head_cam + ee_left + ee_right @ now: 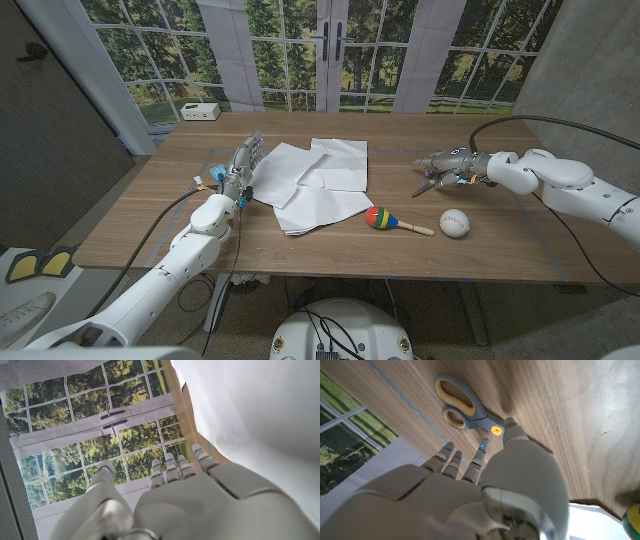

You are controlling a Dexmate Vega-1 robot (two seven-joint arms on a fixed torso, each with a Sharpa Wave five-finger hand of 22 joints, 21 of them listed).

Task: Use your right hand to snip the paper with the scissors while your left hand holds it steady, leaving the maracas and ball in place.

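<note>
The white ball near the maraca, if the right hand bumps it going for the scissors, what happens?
The ball looks round and lies loose on the bare table, so it would probably roll. It seems small, likely light. The maraca beside it might stop it.

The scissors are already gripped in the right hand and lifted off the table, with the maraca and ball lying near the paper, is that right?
Not quite: the scissors lie on the table, not yet gripped or lifted. The right wrist view shows the right hand just reaching them, one fingertip near the pivot. The maraca and ball do lie near the paper.
</note>
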